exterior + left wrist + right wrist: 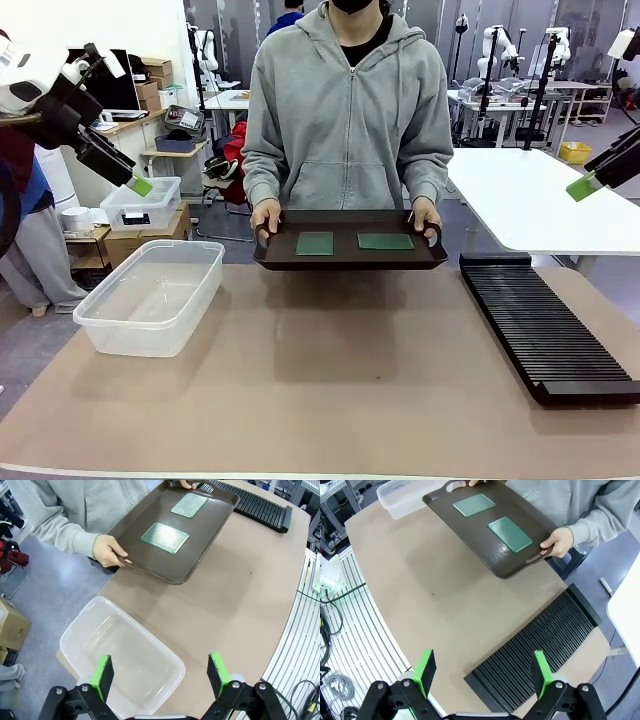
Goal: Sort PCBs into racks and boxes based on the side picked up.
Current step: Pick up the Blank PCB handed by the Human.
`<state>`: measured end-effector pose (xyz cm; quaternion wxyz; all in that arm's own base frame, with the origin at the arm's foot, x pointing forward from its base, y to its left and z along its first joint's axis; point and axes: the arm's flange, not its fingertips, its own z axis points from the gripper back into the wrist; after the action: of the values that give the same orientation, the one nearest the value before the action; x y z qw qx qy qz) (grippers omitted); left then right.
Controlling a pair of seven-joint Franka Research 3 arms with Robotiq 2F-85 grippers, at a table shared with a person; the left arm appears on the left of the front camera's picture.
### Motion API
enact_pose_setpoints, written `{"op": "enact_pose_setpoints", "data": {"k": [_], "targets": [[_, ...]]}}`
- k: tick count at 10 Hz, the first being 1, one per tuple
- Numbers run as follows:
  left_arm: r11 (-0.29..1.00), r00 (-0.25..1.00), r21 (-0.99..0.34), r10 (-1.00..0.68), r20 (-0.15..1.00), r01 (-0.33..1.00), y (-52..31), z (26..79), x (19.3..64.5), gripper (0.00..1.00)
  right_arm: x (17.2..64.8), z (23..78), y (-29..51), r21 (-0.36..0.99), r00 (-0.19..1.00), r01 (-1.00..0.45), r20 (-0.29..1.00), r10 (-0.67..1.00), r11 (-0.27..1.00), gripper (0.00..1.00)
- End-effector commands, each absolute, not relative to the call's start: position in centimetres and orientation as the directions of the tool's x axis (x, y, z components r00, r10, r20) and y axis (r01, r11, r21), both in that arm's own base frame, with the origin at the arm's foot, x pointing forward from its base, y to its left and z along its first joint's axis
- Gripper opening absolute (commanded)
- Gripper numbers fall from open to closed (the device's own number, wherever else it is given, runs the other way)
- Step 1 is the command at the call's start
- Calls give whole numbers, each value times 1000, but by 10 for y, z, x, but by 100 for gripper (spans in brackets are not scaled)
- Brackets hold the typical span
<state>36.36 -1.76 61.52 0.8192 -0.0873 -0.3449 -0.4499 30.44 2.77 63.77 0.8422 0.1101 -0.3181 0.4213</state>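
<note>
**Jaws wide on both sides**

The left gripper (pixel 161 667) is held spread over the clear box (pixel 140 335), the right gripper (pixel 482 667) likewise over the black rack (pixel 545 325). Beyond, two PCBs (pixel 314 243) (pixel 385 241) are laid apart on a brown tray (pixel 345 262) gripped by a person's hands (pixel 265 215).

A: What lies below the left gripper (pixel 161 673)?
B: A clear plastic tub (pixel 79 626), beneath jaws spread wide.
A: And beyond?
B: A person's hand (pixel 107 550) holds a dark brown tray (pixel 212 527) carrying two green PCBs (pixel 165 537) (pixel 189 505).
</note>
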Motion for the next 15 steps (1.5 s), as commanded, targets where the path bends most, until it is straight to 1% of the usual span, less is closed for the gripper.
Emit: {"op": "enact_pose_setpoints", "data": {"k": [1,3,4,5,7,9,12,15], "targets": [[584,357,176,-677,644,792,-19,610,364,100,306,637,29,-81,445,-781,624,642,619,100],[576,371,141,-675,638,805,-14,622,361,100,304,638,28,-82,443,-780,628,640,621,100],[519,336,106,-682,650,848,-10,631,355,100,300,640,23,-64,439,-799,617,653,597,100],[491,312,106,-691,652,865,-8,636,350,100,295,644,16,-61,418,-818,620,664,572,100],[455,284,93,-689,667,886,-2,640,346,100,286,653,3,-55,405,-826,634,658,561,100],[447,273,94,-686,675,890,0,642,343,100,274,664,-20,-67,402,-805,670,624,590,100],[445,264,91,-672,692,891,3,640,344,100,255,681,-40,-129,395,-763,683,614,634,100],[460,262,108,-666,699,881,8,642,341,100,249,686,-53,-129,402,-737,706,584,663,100]]}}
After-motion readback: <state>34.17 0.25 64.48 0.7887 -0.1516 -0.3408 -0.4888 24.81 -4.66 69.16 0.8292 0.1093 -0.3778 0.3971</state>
